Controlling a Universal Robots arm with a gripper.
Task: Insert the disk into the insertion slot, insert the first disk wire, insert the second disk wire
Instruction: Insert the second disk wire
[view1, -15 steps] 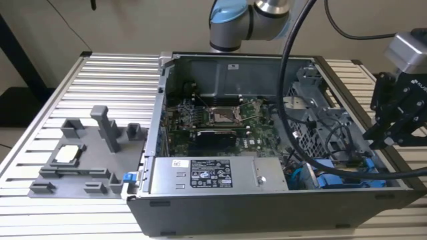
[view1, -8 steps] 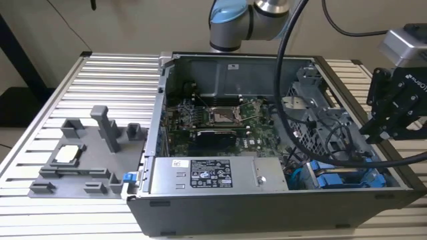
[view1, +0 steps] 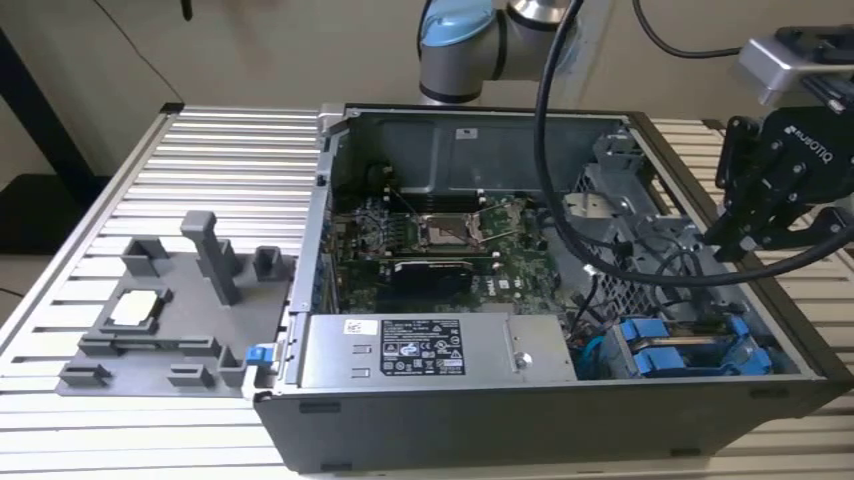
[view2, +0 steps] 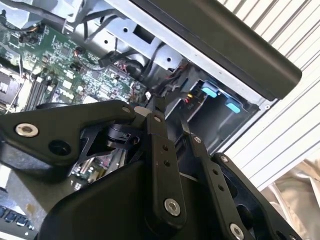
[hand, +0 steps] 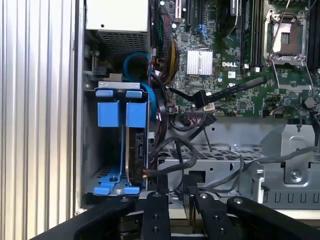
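Note:
The disk (hand: 135, 150) stands on edge inside the insertion slot (hand: 90, 150), a dark metal cage at the case's corner. Its blue carrier tab (hand: 136, 114) sits beside a second blue tab (hand: 107, 114). In the exterior view the blue carriers (view1: 674, 350) lie at the case's lower right. Two black wires with connectors (hand: 202, 97) (hand: 207, 119) hang loose over the board beside the cage. My gripper (hand: 176, 184) (view2: 171, 116) hovers above the case's right rim (view1: 751, 238). It is clear of the cage and open by a narrow gap, with nothing held.
A silver power supply box (view1: 427, 350) with a sticker lies next to the cage. The green motherboard (view1: 441, 240) fills the case's middle. A grey plastic fixture (view1: 174, 310) stands on the slatted table (view1: 200, 150) at the exterior view's left. Black cables (view1: 667, 265) loop over the perforated bracket.

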